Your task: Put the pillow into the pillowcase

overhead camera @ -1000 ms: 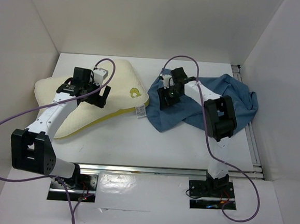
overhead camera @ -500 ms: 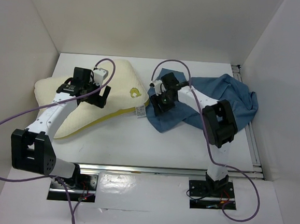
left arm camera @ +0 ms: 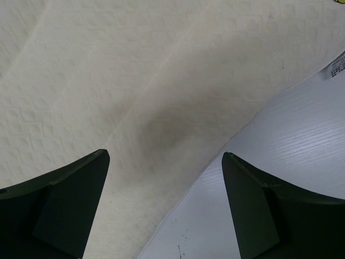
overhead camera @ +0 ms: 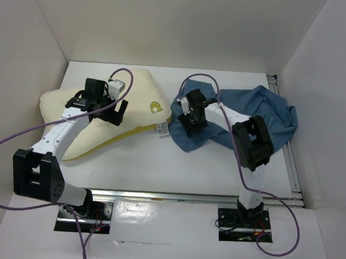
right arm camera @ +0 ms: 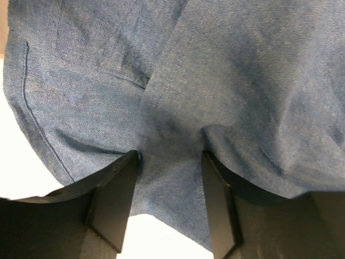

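Right wrist view hides whether right pincer [right arm camera: 171, 154] grips the pillowcase [right arm camera: 242, 65]; left pincer [left arm camera: 165, 155] gapes apart.

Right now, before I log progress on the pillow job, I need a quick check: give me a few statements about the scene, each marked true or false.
1. The pillow is inside the pillowcase. False: it lies uncovered on the left, and the pillowcase lies on the right.
2. The left gripper is wide open over the pillow. True.
3. The right gripper has its fingers down on the blue cloth. True.
4. The pillowcase is spread flat and smooth. False: it is crumpled in folds.
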`<control>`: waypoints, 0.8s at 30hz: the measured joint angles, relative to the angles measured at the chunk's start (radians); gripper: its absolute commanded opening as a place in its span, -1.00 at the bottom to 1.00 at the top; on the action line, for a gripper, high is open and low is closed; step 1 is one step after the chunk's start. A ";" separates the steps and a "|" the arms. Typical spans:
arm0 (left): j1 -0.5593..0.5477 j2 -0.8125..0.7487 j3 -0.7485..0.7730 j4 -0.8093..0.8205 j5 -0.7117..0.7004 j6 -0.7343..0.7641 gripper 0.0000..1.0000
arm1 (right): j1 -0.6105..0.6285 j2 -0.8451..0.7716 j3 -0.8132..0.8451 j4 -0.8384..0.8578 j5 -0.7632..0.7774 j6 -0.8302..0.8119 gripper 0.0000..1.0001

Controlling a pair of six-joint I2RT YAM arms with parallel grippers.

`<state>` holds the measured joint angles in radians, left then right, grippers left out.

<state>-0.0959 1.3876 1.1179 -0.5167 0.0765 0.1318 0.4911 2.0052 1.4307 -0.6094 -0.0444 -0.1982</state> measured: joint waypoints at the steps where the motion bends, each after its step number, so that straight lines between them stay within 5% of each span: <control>1: 0.000 0.000 0.000 0.000 0.000 0.000 1.00 | -0.002 0.000 0.000 0.000 0.000 0.000 0.12; 10: 0.000 0.002 -0.001 0.000 0.008 0.000 1.00 | -0.043 -0.083 0.004 -0.005 -0.030 -0.002 0.02; 24: 0.000 0.022 -0.001 0.001 0.026 0.000 1.00 | -0.027 -0.081 0.089 0.018 -0.118 0.007 0.20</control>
<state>-0.0959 1.4097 1.1168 -0.5159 0.1024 0.1314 0.4644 1.9244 1.5196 -0.5915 -0.1627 -0.1909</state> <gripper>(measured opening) 1.000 0.598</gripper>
